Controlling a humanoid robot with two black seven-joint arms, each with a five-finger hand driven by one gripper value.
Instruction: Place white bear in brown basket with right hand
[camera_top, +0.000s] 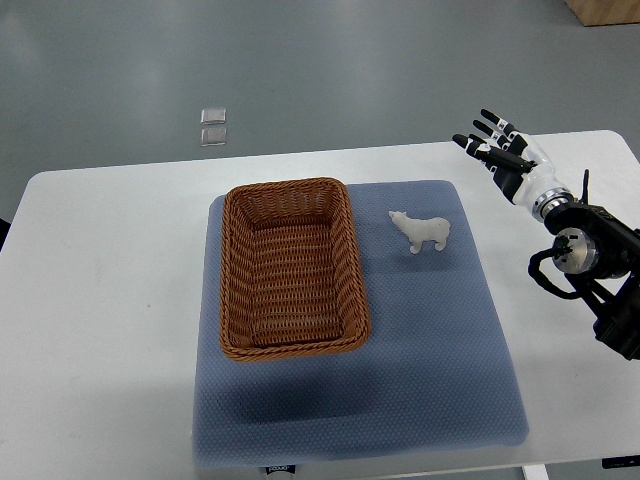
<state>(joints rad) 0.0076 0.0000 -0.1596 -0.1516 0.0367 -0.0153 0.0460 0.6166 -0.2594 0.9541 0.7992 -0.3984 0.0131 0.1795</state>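
White bear (421, 232) stands on blue mat (440, 340), just right of empty brown basket (292, 270); right robot hand (497, 152) above desk (100, 280), fingers spread, grasping nothing.

A blue-grey textured mat (430, 380) covers the middle of the white counter (100, 300), reaching its near edge. Beyond the counter's far edge, two small clear squares (212, 125) lie on the grey floor (350, 70). A wooden corner (605, 10) shows beyond the far right corner.

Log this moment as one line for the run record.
right hand: open, apart from bear | white bear: standing on blue mat | brown basket: empty
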